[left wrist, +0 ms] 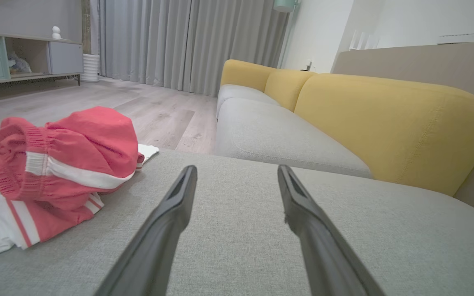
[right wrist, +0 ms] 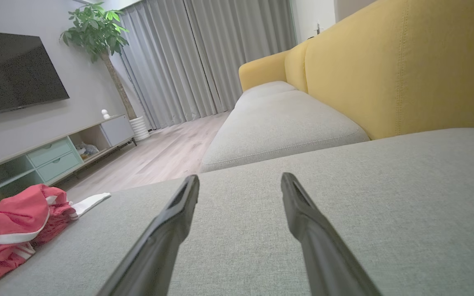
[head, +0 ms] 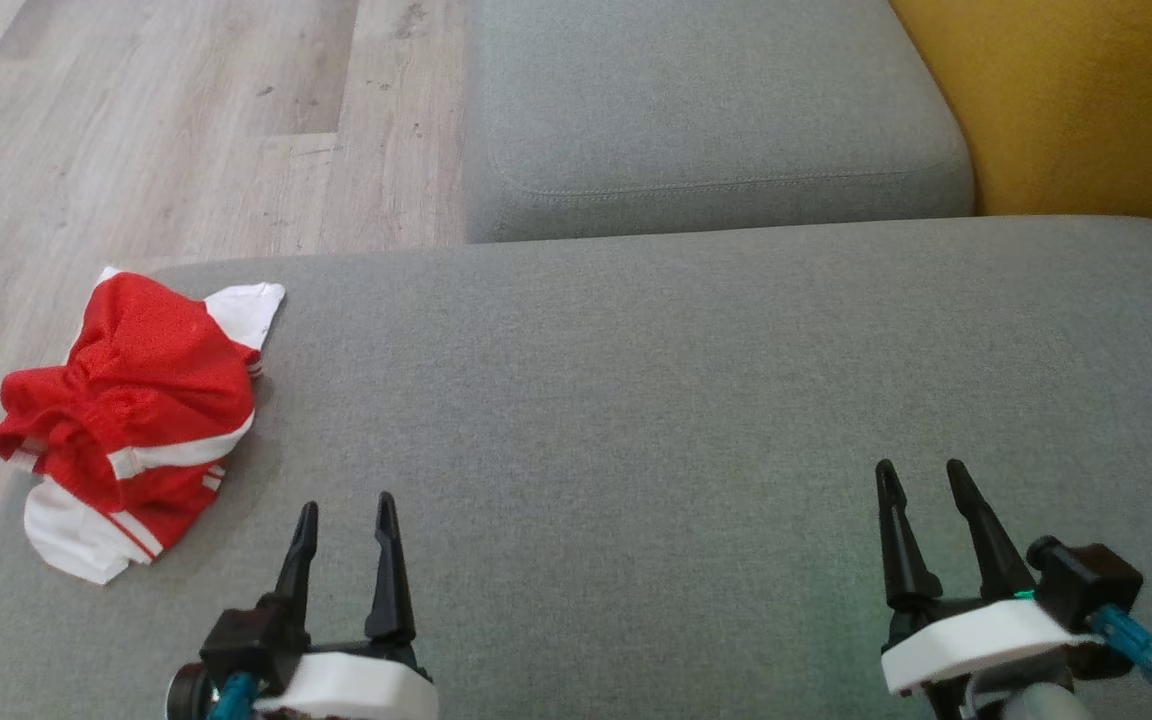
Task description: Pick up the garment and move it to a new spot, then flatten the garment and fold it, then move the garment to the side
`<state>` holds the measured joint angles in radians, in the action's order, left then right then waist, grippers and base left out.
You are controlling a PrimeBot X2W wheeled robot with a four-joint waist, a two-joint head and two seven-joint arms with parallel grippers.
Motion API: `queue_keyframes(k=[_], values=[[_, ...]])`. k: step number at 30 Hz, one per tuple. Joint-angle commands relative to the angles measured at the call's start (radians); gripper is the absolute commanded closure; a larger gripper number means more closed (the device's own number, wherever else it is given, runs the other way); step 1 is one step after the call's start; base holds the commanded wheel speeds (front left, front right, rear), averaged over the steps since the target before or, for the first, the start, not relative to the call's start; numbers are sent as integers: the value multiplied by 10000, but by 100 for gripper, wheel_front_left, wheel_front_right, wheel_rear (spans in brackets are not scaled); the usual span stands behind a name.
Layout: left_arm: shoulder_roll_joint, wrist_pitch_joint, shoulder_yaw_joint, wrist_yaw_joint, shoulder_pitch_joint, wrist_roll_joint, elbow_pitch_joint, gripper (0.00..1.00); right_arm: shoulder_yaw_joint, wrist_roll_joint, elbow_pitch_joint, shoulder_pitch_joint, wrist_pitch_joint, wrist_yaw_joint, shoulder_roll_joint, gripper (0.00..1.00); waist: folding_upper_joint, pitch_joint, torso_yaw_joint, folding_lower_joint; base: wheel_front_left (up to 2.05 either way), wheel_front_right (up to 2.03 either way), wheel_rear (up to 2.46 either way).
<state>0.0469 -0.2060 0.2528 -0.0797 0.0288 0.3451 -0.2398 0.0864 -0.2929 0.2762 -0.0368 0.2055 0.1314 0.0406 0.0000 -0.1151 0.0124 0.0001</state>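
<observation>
A crumpled red garment point(head: 136, 400) with white stripes and white trim lies bunched at the left edge of the grey sofa cushion point(head: 636, 420). In the left wrist view the garment point(left wrist: 60, 164) sits to the left of my fingers; in the right wrist view the garment point(right wrist: 15, 230) is at the far lower left. My left gripper point(head: 346, 512) hovers open over the cushion, just right of and nearer than the garment, holding nothing. Far to the right my right gripper point(head: 921, 476) is open and empty too.
A second grey seat cushion point(head: 716, 120) lies beyond, with the yellow sofa back point(head: 1086, 100) at the right. Wooden floor point(head: 166, 120) borders the cushion's left and far-left sides. A TV cabinet point(right wrist: 47, 156), plant and curtains stand across the room.
</observation>
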Motion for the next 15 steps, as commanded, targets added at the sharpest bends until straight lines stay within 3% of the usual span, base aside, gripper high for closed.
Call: queue_keyframes(k=[1, 15], values=[[28, -175, -192, -86, -278, -322, 306, 0, 190, 369, -373, 179, 184, -7, 87, 0, 0, -12, -5, -1, 0, 0, 0], [33, -557, -137, -77, -420, -1727, 26, 0, -44, 2052, -120, 103, 563, -7, 97, 0, 0, -84, -103, -1, 0, 0, 0]])
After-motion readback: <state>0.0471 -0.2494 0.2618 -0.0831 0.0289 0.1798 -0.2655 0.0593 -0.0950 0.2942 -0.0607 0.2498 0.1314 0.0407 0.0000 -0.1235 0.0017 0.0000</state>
